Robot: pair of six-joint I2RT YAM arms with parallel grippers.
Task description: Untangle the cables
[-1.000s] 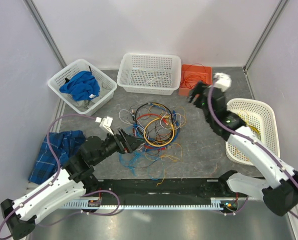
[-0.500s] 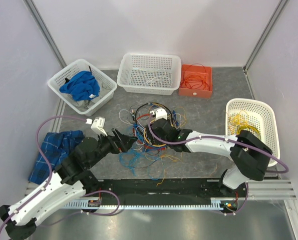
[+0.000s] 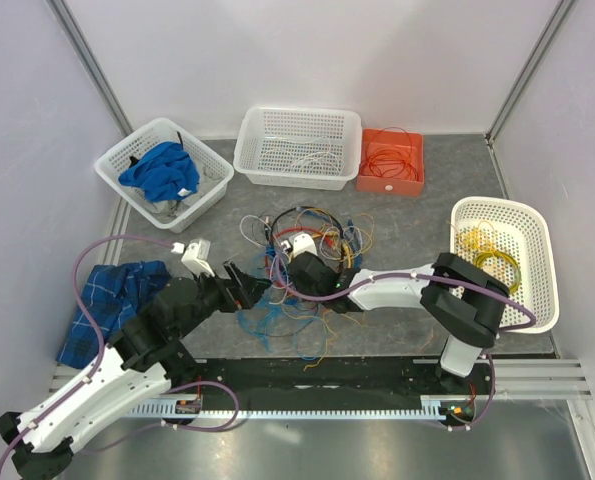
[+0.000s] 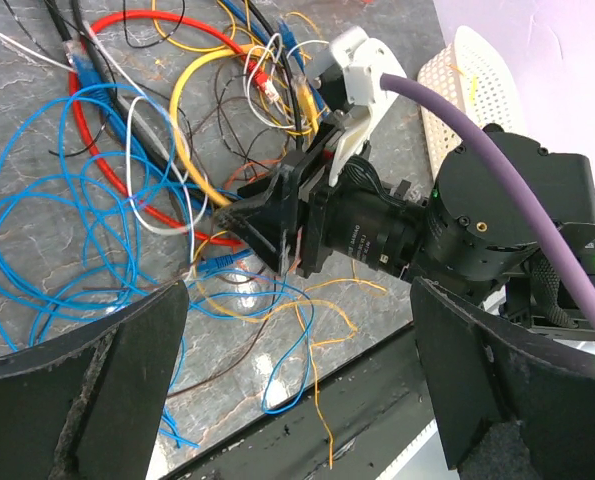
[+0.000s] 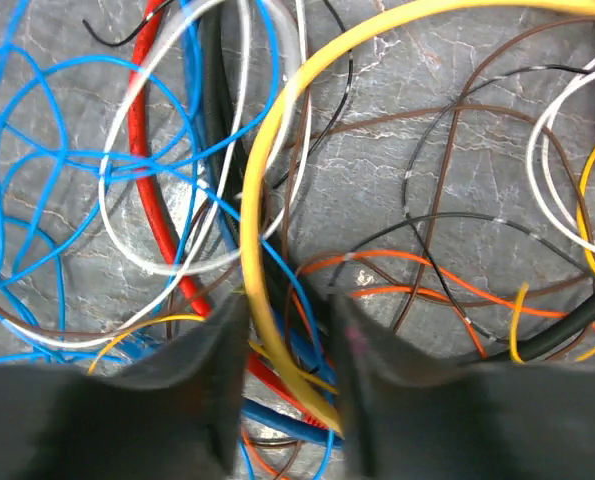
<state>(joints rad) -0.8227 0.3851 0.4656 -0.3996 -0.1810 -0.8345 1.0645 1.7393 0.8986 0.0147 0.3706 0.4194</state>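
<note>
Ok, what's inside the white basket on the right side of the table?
A loose bundle of yellow cables lies in the basket, toward its far left part. The rest shows bare mesh. The right arm covers the near left corner, so anything there is hidden.

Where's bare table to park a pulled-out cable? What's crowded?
Best patch: bare table bordered by the cables, the orange bin, the right basket and the right arm. A smaller strip lies between the left basket and the tangle. Crowded: the centre, where the right tool sits in the wires.
</note>
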